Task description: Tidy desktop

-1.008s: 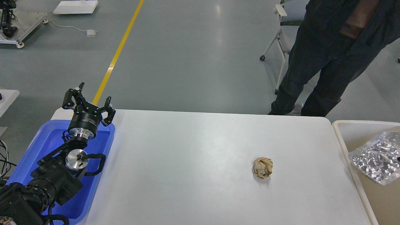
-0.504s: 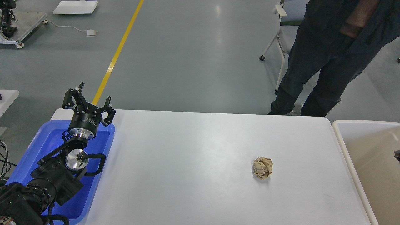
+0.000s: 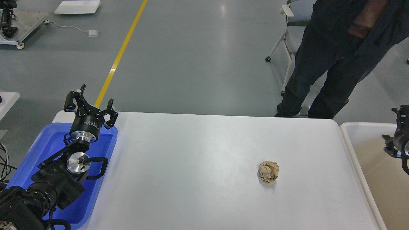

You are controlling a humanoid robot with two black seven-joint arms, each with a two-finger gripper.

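Observation:
The white desktop (image 3: 198,159) holds one crumpled brown paper ball (image 3: 268,171) right of its middle. My left gripper (image 3: 88,103) is open and empty, held above the far end of the blue tray (image 3: 48,143) at the desktop's left edge. My right gripper (image 3: 392,129) shows partly at the right edge, above the cream bin (image 3: 351,140). Its fingers stand apart with nothing between them. It is well to the right of the paper ball.
A person in dark clothes (image 3: 322,64) stands just behind the table's far right corner, next to a wheeled chair (image 3: 287,28). A yellow floor line (image 3: 121,51) runs behind the table. The visible part of the cream bin shows nothing inside.
The crinkled silver bag seen over the cream bin a second ago is gone from view. My right gripper has come up into view, empty. The left arm and the paper ball have not moved.

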